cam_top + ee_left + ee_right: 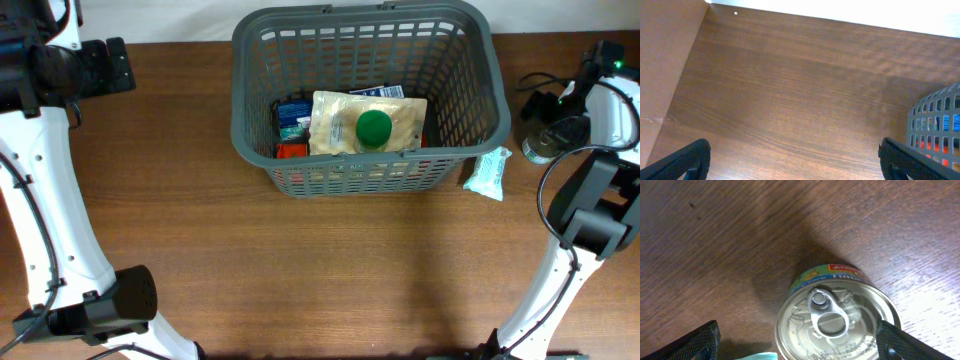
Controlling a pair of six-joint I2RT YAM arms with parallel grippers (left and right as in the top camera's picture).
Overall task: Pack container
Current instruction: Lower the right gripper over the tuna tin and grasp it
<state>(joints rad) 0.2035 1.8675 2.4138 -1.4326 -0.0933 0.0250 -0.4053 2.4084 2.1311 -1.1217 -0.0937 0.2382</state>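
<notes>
The likeliest failure is a bad grip on the can [835, 320], which stands upright on the table [300, 270] to the right of the container [350, 178], outside it. Its wall is smooth and round, and in the right wrist view it sits off centre between the fingers, nearer one than the other. If the jaws closed like this, the near finger would probably meet it first and shove it sideways or let it squirt free. A pale teal packet [487, 172] lies between the can and the container's right wall, so a skidding can, or a low carry, could knock it. The container's rim stands high, and a shallow lift might clip it. A drop from height would land on the pouch [365, 125] with the green cap that is already packed. The right gripper [799, 330] is spread wide around the can and holds nothing, though whether one finger brushes the rim cannot be told. The left gripper [794, 147], left of the container, is also spread wide and empty over bare wood.
</notes>
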